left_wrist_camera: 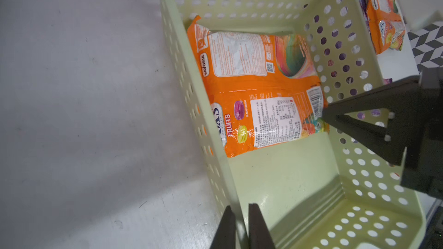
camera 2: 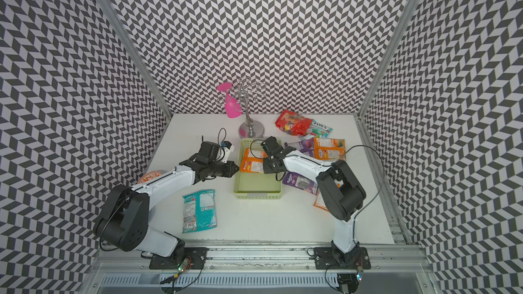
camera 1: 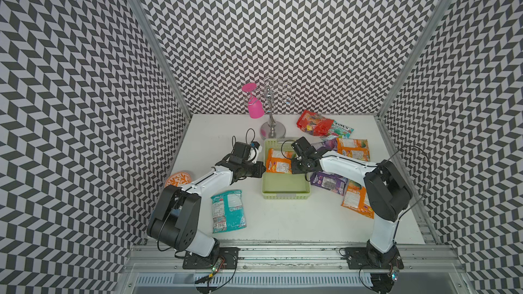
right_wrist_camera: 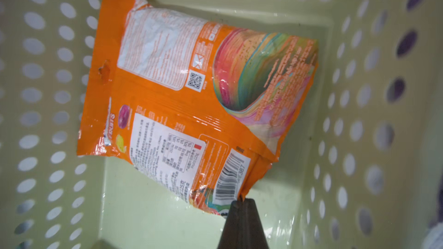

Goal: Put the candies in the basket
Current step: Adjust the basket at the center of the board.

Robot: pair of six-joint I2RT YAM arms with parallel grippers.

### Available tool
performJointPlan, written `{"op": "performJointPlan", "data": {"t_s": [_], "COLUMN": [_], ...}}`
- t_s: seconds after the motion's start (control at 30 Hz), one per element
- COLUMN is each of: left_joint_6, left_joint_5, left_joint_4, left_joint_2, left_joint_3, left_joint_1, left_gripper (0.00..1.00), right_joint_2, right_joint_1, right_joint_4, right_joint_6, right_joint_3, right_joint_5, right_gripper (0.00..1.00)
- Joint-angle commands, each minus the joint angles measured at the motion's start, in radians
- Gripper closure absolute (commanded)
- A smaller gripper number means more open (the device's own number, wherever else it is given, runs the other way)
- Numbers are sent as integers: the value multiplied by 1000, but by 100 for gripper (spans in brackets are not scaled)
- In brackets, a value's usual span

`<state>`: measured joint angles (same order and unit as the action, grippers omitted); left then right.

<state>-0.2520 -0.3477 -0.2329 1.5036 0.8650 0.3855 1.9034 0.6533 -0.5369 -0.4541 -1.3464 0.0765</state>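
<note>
The pale-green basket [camera 1: 284, 195] [camera 2: 257, 195] stands mid-table. My left gripper [camera 1: 263, 169] [left_wrist_camera: 239, 206] is part open astride its left side wall [left_wrist_camera: 203, 125], one finger outside and one inside. An orange candy bag [camera 1: 278, 161] [left_wrist_camera: 259, 87] [right_wrist_camera: 187, 97] is in the basket's far half, tilted, with my right gripper [camera 1: 293, 168] [right_wrist_camera: 242, 201] shut on its near right corner. More candies lie on the table: a teal bag [camera 1: 228, 210] near the left arm, and red [camera 1: 314, 124], teal [camera 1: 341, 130], orange [camera 1: 353, 148], purple [camera 1: 329, 182] and orange [camera 1: 356, 199] bags to the right.
An orange-and-white plate [camera 1: 178, 179] lies partly under the left arm. A metal stand [camera 1: 272, 130] with a pink glass [camera 1: 254, 107] hanging on it stands just behind the basket. Patterned walls close in three sides.
</note>
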Motion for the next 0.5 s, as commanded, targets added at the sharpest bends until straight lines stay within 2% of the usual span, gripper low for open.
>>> {"op": "performJointPlan", "data": {"t_s": [0.0,0.17,0.23,0.3,0.37,0.47], "left_joint_6": [37,34,26,21,13,13], "left_joint_5": [-2,-13,-19,-33,-50,-59], "left_joint_4": [16,18,17,18,20,16], "left_joint_2": [18,12,8,4,-5,-28], "left_joint_3": [-10,-9,-8,-8,-4,6], "left_joint_1": [6,6,6,6,7,6], "left_gripper": [91,91,90,80,63,51], "right_joint_2": [30,49,46,30,4,-48], "right_joint_1": [3,3,3,4,7,14], "right_joint_4": [9,-12,-26,-35,-40,-48], "right_joint_6": [47,51,45,37,23,20], "right_joint_3": [-92,-129,-138,-134,-122,-111], "right_joint_5": [93,144,133,106,77,36], "right_gripper": [100,100,88,76,70,66]}}
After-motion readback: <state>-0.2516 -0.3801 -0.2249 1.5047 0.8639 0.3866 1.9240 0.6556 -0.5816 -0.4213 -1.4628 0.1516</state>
